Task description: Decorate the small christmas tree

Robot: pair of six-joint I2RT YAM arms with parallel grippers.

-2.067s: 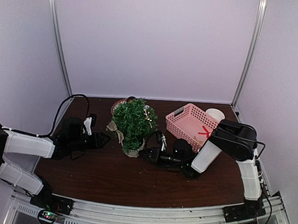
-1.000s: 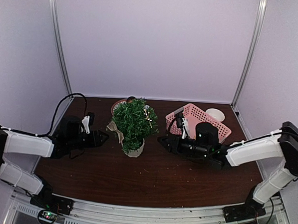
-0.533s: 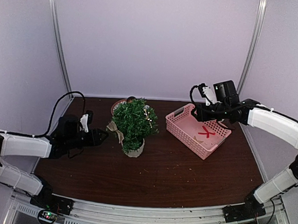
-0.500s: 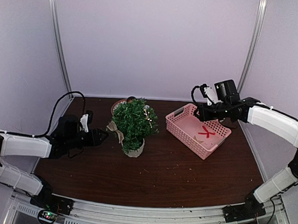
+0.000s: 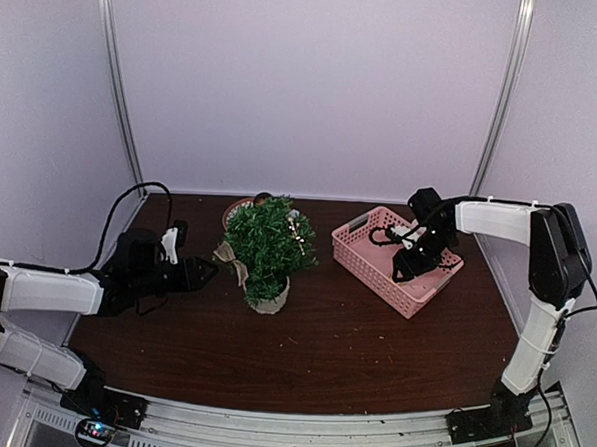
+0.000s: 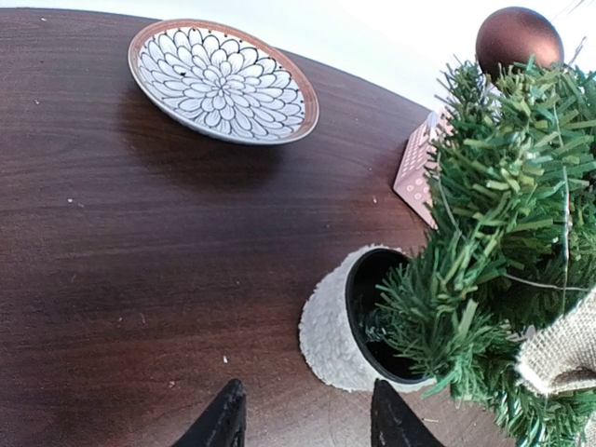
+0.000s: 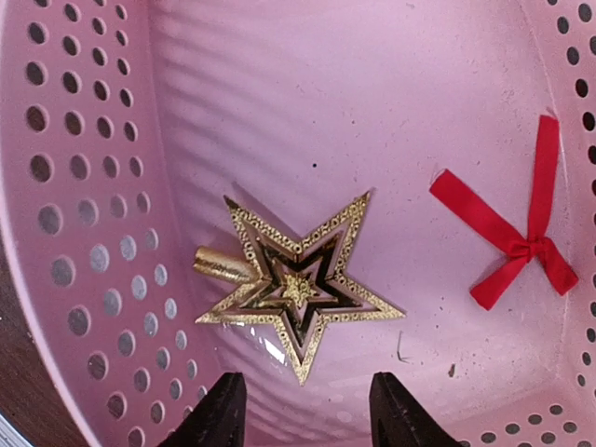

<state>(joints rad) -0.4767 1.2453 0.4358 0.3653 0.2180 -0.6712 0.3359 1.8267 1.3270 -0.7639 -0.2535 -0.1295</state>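
The small christmas tree (image 5: 269, 244) stands mid-table in a whitish pot (image 6: 328, 326), with a bronze ball (image 6: 518, 37) near its top and a burlap bow (image 6: 563, 354) on a branch. My left gripper (image 5: 208, 272) hangs above the table just left of the pot, open and empty; the left wrist view shows its fingertips (image 6: 307, 424) apart, short of the pot. My right gripper (image 5: 404, 269) reaches down into the pink basket (image 5: 362, 249). It (image 7: 307, 410) hangs open just above a gold star (image 7: 298, 284), touching nothing. A red ribbon bow (image 7: 521, 237) lies to the star's right.
A patterned plate (image 6: 222, 79) lies behind the tree at the back of the table. The basket's perforated walls (image 7: 84, 233) close in around my right gripper. Enclosure walls and metal posts (image 5: 119, 84) bound the table.
My right arm swung from low beside the tree, up over the basket, then down into it, and its jaws spread wider. The left arm barely moved.
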